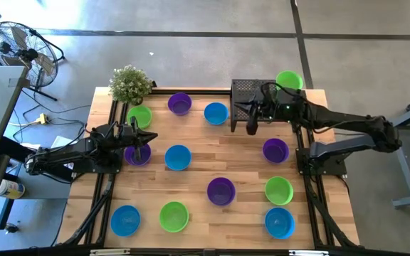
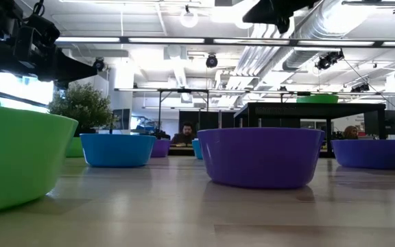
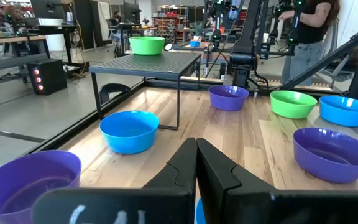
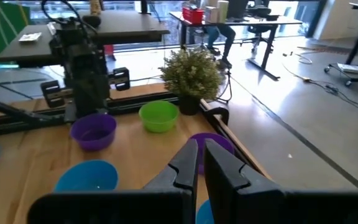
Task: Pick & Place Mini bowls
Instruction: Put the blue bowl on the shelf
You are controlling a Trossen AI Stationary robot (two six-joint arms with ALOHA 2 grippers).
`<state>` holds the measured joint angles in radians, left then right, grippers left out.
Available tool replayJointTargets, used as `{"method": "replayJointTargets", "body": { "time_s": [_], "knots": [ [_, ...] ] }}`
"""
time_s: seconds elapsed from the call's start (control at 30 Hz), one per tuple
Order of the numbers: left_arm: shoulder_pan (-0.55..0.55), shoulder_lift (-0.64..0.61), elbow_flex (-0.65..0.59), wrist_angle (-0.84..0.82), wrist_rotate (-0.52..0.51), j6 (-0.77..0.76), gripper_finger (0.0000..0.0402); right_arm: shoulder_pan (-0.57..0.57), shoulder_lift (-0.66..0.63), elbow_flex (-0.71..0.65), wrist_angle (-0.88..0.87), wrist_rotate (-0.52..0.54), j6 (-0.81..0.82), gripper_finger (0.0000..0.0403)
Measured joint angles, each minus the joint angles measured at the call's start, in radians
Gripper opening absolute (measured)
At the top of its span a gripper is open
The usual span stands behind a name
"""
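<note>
Both grippers are empty with fingers pressed together: the right gripper (image 1: 252, 128) hangs over the black stand (image 1: 244, 91), which carries one green bowl (image 1: 288, 80), and the left gripper (image 1: 142, 136) waits above a purple bowl (image 1: 137, 153). The other bowls lie scattered on the table (image 1: 198, 178). Descending with fingers shut could knock a bowl away.

1. Bright, even overhead light falls on the wooden table (image 1: 198, 178); shadows beneath the bowls are short and soft.
2. Ceiling strip lights (image 2: 184, 41) glare white in the low view, and windows at far left blow out.
3. The nearest green bowl (image 2: 16, 161) looms soft and out of focus at table height.
4. Pale reflections streak the tabletop sheen in the low view.
</note>
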<state>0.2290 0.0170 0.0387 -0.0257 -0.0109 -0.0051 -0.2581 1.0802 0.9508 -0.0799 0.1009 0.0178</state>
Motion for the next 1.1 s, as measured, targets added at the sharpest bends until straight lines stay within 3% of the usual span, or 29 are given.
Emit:
{"method": "replayJointTargets", "body": {
  "time_s": [0.37, 0.47, 0.67, 0.9, 1.1],
  "knots": [
    [0.000, 0.000, 0.000, 0.036, 0.046, -0.078, 0.0001, 0.013, 0.084, 0.000, 0.010, -0.024, 0.036, 0.0014],
    [0.000, 0.000, 0.000, 0.026, 0.088, -0.181, 0.0001, 0.020, 0.111, 0.000, 0.035, -0.048, 0.039, 0.0014],
    [0.000, 0.037, 0.000, 0.078, 0.206, -0.247, 0.0001, 0.045, 0.141, 0.000, 0.085, -0.057, -0.034, 0.0014],
    [0.000, 0.220, 0.009, 0.112, 0.211, -0.240, 0.0001, 0.050, 0.187, 0.000, 0.107, -0.093, -0.051, 0.0014],
    [0.000, 0.403, 0.152, 0.107, 0.268, -0.140, 0.0001, 0.110, 0.215, 0.000, 0.214, -0.093, -0.036, 0.0014]
  ]
}}
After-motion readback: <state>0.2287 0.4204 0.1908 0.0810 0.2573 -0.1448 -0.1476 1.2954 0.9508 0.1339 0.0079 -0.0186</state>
